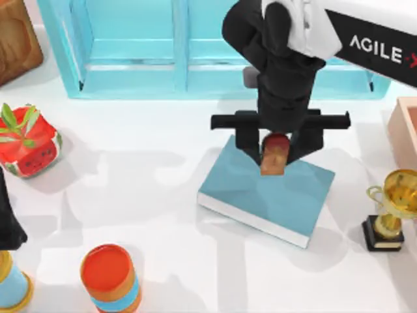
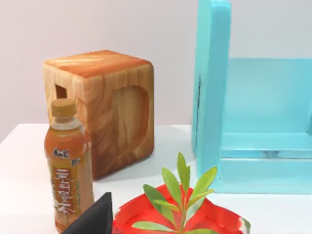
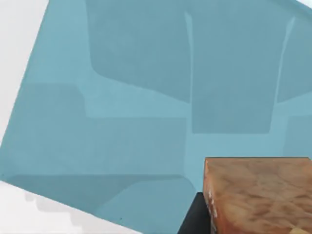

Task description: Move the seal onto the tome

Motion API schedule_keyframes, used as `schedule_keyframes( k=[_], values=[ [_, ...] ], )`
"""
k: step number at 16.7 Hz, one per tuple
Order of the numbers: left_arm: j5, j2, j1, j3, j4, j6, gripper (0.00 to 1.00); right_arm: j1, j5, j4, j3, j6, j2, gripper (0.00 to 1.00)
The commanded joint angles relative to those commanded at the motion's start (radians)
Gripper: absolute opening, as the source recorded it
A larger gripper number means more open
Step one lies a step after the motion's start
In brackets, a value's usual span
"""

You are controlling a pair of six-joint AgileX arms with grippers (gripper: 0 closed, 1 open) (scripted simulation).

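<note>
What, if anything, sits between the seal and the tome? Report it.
Nothing visible. The right gripper holds the seal directly over the tome, and the cover beneath it is bare. The left arm is parked at the table's left edge.

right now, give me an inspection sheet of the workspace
surface: white table, shadowed.
job's things: seal over the tome; contact not discernible.
clutter: watermelon planter, orange can, gold trophy, tea bottle, wooden block.
grippers: right end effector shut on the seal; left arm parked at the table's left edge.
cables: nothing seen.
surroundings: light-blue shelf unit at the back.
</note>
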Motion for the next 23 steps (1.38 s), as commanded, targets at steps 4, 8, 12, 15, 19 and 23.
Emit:
schedule_keyframes(
  k=[4, 8, 12, 15, 19, 23],
  values=[
    [0.0, 0.0, 0.0, 0.0, 0.0, 0.0, 1.0, 0.0, 0.0, 0.0, 0.0, 0.0, 0.0, 0.38],
    [0.0, 0.0, 0.0, 0.0, 0.0, 0.0, 1.0, 0.0, 0.0, 0.0, 0.0, 0.0, 0.0, 0.68],
    [0.0, 0.0, 0.0, 0.0, 0.0, 0.0, 1.0, 0.0, 0.0, 0.0, 0.0, 0.0, 0.0, 0.98],
    [0.0, 0.0, 0.0, 0.0, 0.0, 0.0, 1.0, 0.0, 0.0, 0.0, 0.0, 0.0, 0.0, 1.0],
    [0.0, 0.0, 0.0, 0.0, 0.0, 0.0, 1.0, 0.0, 0.0, 0.0, 0.0, 0.0, 0.0, 1.0],
    [0.0, 0.0, 0.0, 0.0, 0.0, 0.0, 1.0, -0.001, 0.0, -0.015, 0.015, 0.0, 0.001, 1.0]
  ],
)
